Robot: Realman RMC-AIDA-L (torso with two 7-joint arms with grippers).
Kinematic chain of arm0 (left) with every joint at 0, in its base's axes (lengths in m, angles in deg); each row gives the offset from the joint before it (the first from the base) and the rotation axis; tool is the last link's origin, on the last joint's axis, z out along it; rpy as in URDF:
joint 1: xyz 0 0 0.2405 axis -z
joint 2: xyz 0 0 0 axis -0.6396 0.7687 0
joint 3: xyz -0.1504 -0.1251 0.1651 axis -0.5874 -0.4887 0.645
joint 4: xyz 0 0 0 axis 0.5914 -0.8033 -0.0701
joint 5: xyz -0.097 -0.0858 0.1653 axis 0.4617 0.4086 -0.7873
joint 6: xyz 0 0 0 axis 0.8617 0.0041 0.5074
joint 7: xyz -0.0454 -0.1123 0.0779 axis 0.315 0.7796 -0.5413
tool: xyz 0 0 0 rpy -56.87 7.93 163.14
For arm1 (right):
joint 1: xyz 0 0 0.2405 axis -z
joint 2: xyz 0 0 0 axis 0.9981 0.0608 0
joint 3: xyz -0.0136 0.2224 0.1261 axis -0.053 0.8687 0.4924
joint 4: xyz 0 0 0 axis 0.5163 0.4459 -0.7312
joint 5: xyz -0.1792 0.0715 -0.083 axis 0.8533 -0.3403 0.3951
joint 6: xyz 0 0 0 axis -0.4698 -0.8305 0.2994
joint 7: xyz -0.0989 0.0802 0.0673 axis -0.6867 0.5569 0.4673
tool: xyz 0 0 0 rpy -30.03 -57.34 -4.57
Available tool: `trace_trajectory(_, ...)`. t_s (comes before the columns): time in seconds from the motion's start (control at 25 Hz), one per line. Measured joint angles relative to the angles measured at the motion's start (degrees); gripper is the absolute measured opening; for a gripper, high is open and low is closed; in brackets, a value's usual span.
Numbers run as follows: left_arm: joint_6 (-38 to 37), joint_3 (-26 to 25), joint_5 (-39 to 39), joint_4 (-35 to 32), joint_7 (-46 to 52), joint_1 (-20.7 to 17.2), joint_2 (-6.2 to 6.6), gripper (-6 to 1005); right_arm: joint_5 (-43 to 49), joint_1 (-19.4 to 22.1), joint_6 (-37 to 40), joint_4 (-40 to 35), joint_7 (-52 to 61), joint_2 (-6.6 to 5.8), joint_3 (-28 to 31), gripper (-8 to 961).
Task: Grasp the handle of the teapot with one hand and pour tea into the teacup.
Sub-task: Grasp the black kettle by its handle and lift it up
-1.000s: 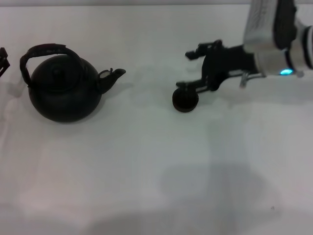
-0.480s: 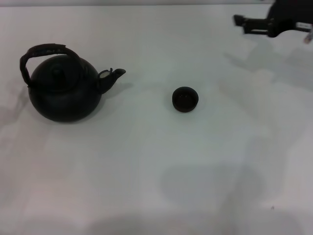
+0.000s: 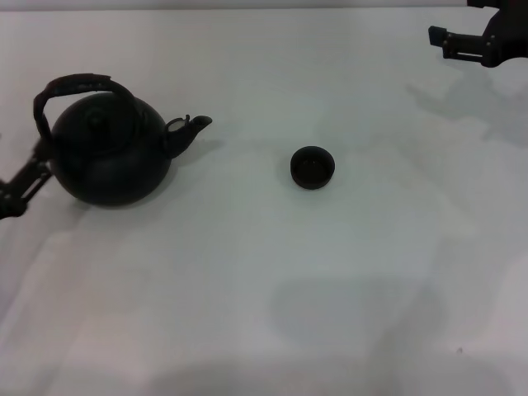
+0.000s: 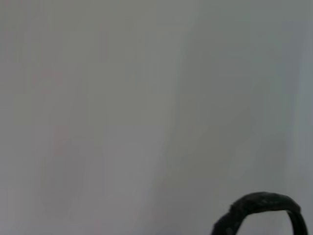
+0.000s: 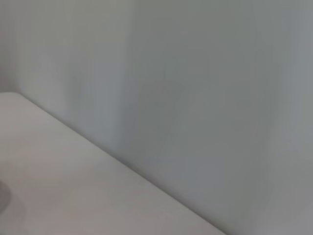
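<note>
The matte-black teapot (image 3: 107, 157) stands at the left of the white table (image 3: 247, 272), its spout (image 3: 191, 126) pointing right toward the teacup. Its rough arched handle (image 3: 73, 86) rises over the lid; the left wrist view shows the same handle (image 4: 264, 204) at the picture's edge. The small dark teacup (image 3: 313, 167) sits alone near the middle. My left gripper (image 3: 21, 186) reaches in from the left edge, close against the teapot's lower left side. My right gripper (image 3: 464, 21) hangs open at the far right back corner, well away from the cup.
The right wrist view holds only the table's surface (image 5: 73, 186) and a grey wall (image 5: 195, 88). Soft shadows lie on the table in front of the teacup.
My right gripper has pulled away from beside the teacup to the far right back corner. My left gripper has come into view beside the teapot.
</note>
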Motion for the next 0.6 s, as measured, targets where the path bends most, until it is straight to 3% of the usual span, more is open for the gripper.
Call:
trace_trajectory(0.24, -2.4, 0.0, -2.5, 0.0, 2.6, 3.2, 0.11, 880, 0.0, 0.7, -0.3, 0.3, -0.2, 0.08, -0.2, 852)
trace_trajectory(0.6, -4.2, -0.2, -2.2, 0.1, 2.7, 4.9, -0.12, 879, -0.3, 1.4, -0.3, 0.9, -0.4, 0.15, 0.0, 852)
